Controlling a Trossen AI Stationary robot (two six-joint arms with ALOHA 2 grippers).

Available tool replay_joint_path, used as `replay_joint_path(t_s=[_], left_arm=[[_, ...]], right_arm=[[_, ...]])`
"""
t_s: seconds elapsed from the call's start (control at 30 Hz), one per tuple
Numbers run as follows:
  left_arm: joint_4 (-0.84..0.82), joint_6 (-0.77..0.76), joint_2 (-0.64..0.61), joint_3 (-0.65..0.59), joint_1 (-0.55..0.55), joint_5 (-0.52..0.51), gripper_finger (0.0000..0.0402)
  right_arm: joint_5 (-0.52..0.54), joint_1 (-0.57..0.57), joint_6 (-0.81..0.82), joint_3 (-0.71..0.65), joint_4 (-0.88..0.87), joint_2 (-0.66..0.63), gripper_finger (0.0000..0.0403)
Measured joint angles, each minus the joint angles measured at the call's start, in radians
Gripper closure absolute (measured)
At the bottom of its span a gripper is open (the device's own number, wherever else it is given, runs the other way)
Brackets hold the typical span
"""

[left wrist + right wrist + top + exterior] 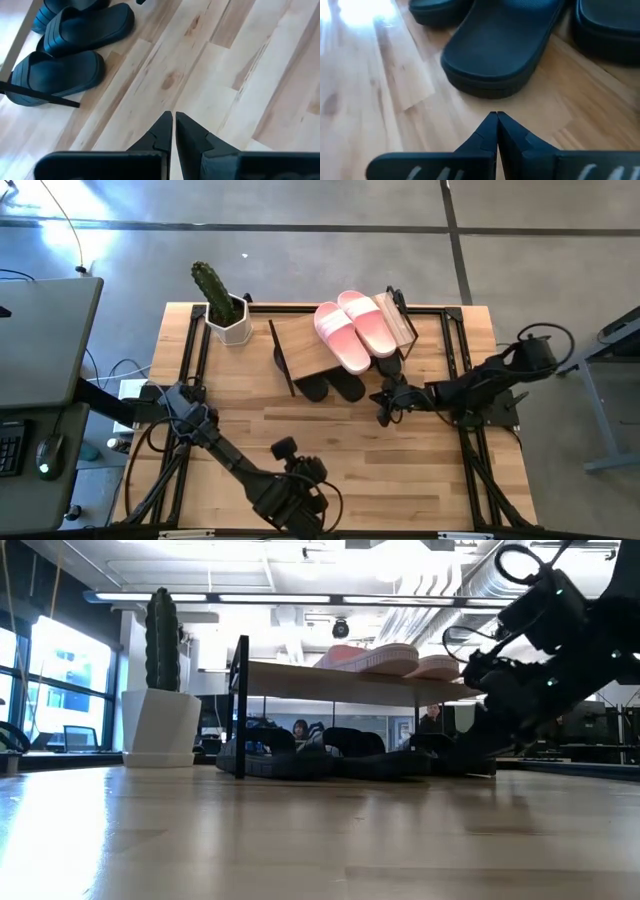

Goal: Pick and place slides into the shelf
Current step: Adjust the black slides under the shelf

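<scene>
The shelf [305, 348] stands at the table's far middle. A pale pink pair of slides [355, 330] lies soles down on its plank top. Black slides [335, 387] lie on the table under it, their ends sticking out at the near side; several show in the left wrist view [75, 30]. My right gripper [384, 414] is shut, low over the table, just short of the rounded end of a black slide [502, 50], touching nothing. My left gripper [285, 450] is shut above the table's near middle, pointing slantwise down toward the shelf [174, 116].
A cactus in a white pot [226, 308] stands at the far left beside the shelf. The shelf's thin black frame bar [42, 95] crosses in front of one black slide. Bare tabletop [400, 470] lies between the shelf and the near edge.
</scene>
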Motion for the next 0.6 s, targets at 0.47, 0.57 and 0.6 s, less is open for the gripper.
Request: replay_joint_path(t_s=[0.47, 0.57, 0.6], left_arm=[[0.0, -0.003, 0.0, 0.0, -0.005, 0.019, 0.0389], [0.0, -0.006, 0.0, 0.0, -0.006, 0.019, 0.0389], [0.0, -0.006, 0.0, 0.0, -0.006, 0.019, 0.0389]], right_arm=[[-0.022, -0.021, -0.033, 0.198, 0.021, 0.21, 0.0403], [-0.021, -0.021, -0.03, 0.219, 0.018, 0.239, 0.0403], [-0.021, -0.021, -0.025, 0.225, 0.016, 0.246, 0.0403]])
